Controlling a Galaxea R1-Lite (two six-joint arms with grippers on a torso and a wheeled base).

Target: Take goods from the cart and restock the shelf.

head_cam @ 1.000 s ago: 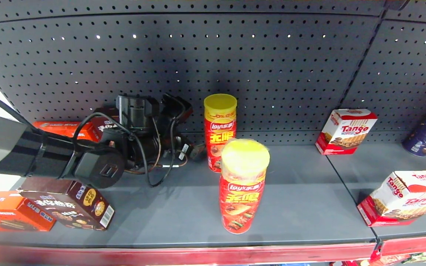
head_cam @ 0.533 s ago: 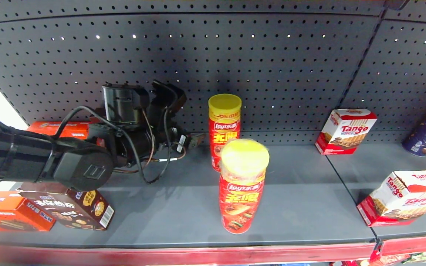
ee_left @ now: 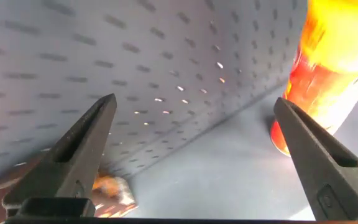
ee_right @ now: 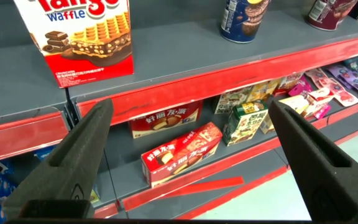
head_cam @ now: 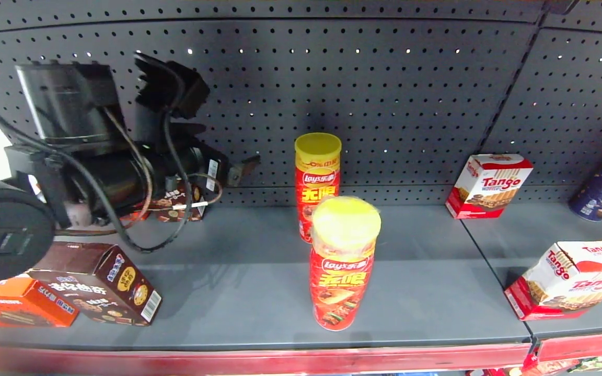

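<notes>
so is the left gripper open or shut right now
Open. In the left wrist view the left gripper has its fingers spread wide with nothing between them.

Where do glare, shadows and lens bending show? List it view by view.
Head view: light shines through pegboard holes, the shelf front edge bows from the wide lens, and the brown box throws a soft shadow beside it. Left wrist view: the chip can is washed out by glare. Right wrist view: even light, no strong glare.
</notes>
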